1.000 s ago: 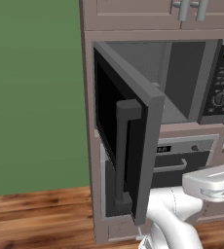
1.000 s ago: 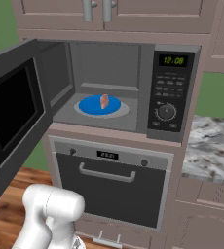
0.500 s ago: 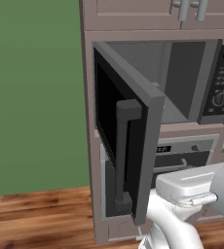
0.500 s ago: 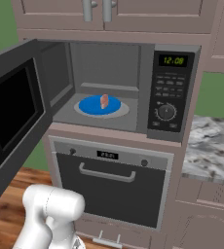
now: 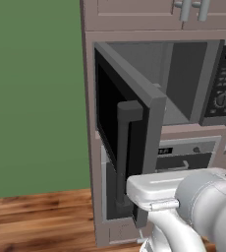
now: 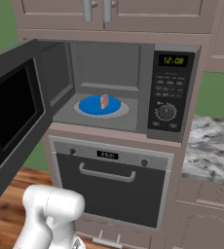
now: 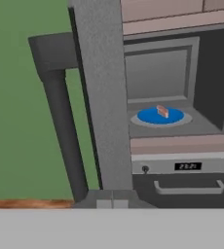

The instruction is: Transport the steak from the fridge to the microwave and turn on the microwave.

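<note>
Green wall (image 5: 36, 98), plank wood floor (image 5: 36, 216), pinkish cabinetry (image 6: 133, 14). Boxy grey microwave (image 6: 175, 92), door (image 5: 129, 133) swung wide, bar handle dark and matte. Round blue plate (image 6: 92, 106) inside, carrying small pinkish steak (image 6: 104, 100). Gripper (image 7: 112, 203) at door's edge, pinched shut, empty.

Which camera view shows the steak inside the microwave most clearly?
The right base view: the steak lies in plain sight on the blue plate in the open microwave. The hand view also shows it, smaller, beside the door's edge. In the left base view the open door covers the place.
</note>
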